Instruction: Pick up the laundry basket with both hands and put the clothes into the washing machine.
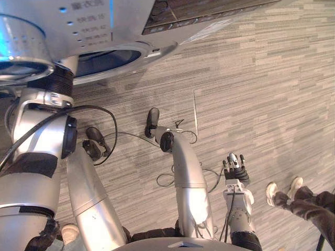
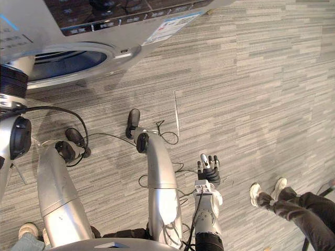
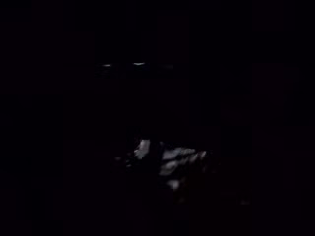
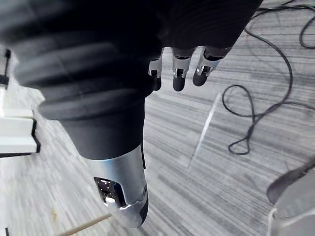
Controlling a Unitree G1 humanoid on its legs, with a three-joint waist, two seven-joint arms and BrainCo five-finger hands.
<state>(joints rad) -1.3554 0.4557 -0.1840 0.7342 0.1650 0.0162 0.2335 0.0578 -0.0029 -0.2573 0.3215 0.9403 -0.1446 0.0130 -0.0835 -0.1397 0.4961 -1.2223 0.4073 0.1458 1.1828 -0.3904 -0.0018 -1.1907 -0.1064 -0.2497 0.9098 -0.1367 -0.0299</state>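
The right hand (image 1: 236, 168) hangs over the floor (image 1: 261, 89), fingers (image 4: 179, 74) straight and apart, holding nothing. It is well apart from the washer (image 2: 125, 51), whose round opening (image 2: 63, 60) gapes ahead on the left. The left hand (image 1: 51, 83) is inside that opening; I cannot tell its state. The left wrist view is dark, with faint pale shapes. A person's shoes (image 1: 282, 191) stand near the right hand.

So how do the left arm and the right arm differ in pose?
The left arm reaches into the washer, close to the head camera; the right arm hangs low over the floor. The left arm's wrist view is dark; the right arm's shows the right hand open and empty. Both arms are silver-grey.
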